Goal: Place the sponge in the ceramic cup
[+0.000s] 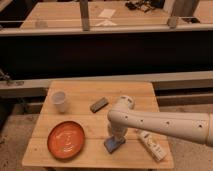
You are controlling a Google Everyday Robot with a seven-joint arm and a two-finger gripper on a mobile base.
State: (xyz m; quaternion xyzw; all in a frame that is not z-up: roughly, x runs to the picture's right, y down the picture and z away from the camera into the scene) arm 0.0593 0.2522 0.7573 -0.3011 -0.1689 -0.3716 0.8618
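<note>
Small wooden table (80,90) on gritty floor (15,132), dark counter front (100,52) behind. Gripper (115,136) down on sponge (114,144) near front edge; open or gripping, cannot tell. Ceramic cup (59,100) upright back left, well apart. Orange plate (66,140) front left; dark block (99,104) mid-table.

Small wooden table (136,93), speckled grey floor (14,144), long wooden counter (60,15) behind, dim warm light
</note>
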